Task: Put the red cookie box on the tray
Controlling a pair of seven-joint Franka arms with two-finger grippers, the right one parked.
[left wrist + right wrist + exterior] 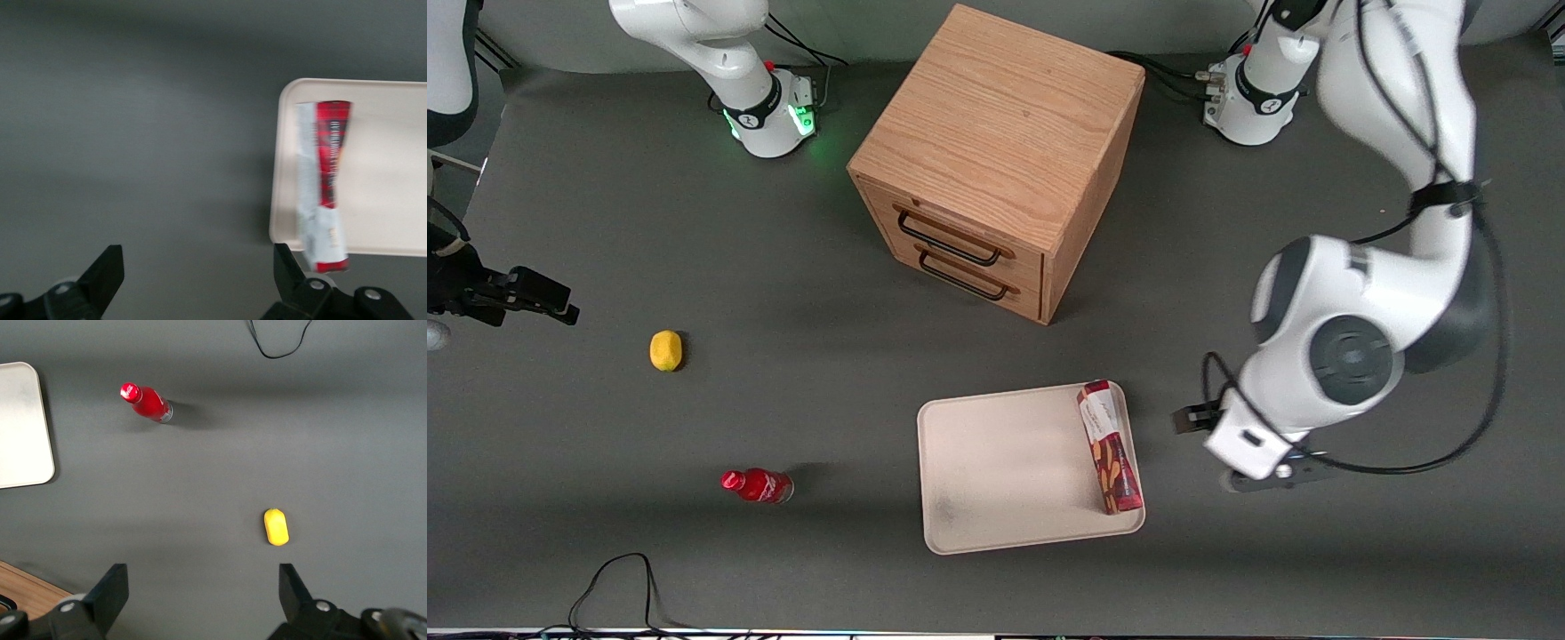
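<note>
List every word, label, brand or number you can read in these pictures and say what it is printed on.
None can be read.
Red cookie box, lying on the tray: print on its white panel, too small and blurred to read.
Red bottle: white marking on its label, unreadable.
Drawer cabinet and lemon: no text.
The open gripper hangs over the table beside the tray: no marking.

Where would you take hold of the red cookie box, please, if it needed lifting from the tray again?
Grip the red cookie box mid-length across its narrow width, coming from above: it lies flat along the tray edge, long and slim. The open gripper sits off the tray toward the working arm's end.
</note>
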